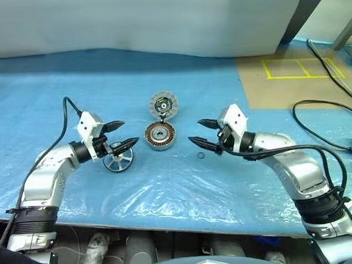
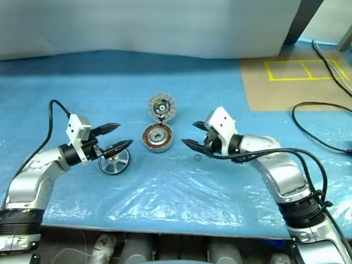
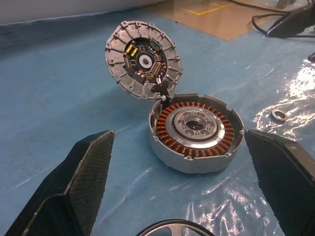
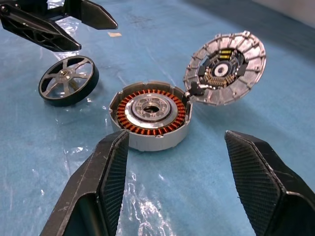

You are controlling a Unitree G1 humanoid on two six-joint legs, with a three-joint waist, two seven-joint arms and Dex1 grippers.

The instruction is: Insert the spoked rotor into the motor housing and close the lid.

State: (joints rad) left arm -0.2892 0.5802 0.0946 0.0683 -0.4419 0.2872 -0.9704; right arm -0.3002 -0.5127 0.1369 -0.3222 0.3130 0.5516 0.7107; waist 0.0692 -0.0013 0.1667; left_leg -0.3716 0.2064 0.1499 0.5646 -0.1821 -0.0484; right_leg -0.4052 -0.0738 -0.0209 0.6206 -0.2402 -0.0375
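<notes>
A robotics lab or workshop: a workbench draped in blue plastic sheeting [image 1: 168,192], yellow tape squares [image 1: 302,68] marked on brown board, black cables [image 1: 330,107] trailing across.

My two head views look forward and down over the blue-covered table [image 1: 168,192], set well back, and share nearly the same scene. My left wrist view sits low and close, facing the motor housing [image 3: 196,132] and its raised lid [image 3: 142,60]. My right wrist view faces the same housing from the opposite side, I think about as near.
</notes>
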